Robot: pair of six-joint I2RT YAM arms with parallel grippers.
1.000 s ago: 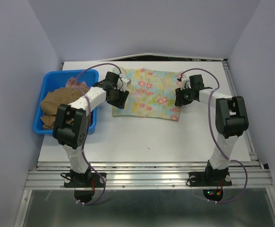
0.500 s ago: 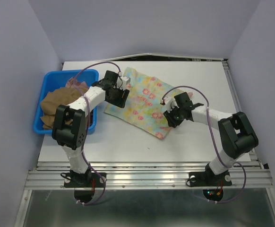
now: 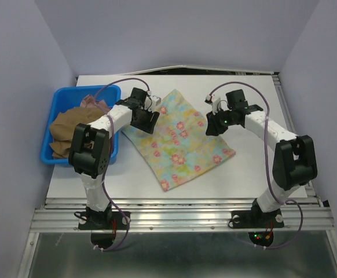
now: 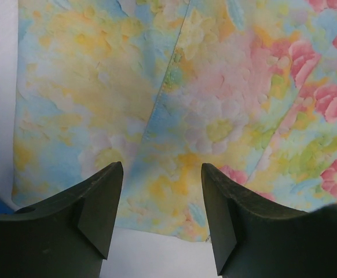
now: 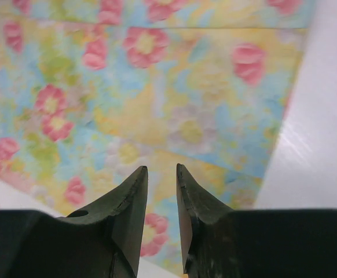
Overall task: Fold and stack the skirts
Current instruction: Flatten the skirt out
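Observation:
The pastel yellow-blue skirt with pink flowers (image 3: 183, 145) lies flat and diagonal on the white table, one corner pointing to the front. My left gripper (image 3: 150, 121) hovers over its left edge, jaws open and empty (image 4: 161, 168), above the cloth (image 4: 215, 87). My right gripper (image 3: 213, 126) is over its right part, jaws a little apart with nothing between them (image 5: 161, 168), above the cloth (image 5: 157, 87). The brown skirt (image 3: 70, 124) and the dusty pink skirt (image 3: 93, 103) lie crumpled in the bin.
The blue plastic bin (image 3: 48, 157) stands at the table's left edge, beside my left arm. Bare white table (image 3: 261, 168) lies to the right of and in front of the floral skirt. The metal rail runs along the near edge.
The floral skirt has swung from lying square at the back to lying diagonal with a corner toward the front. My right gripper swept toward me, then back to the right. My left gripper stayed put.

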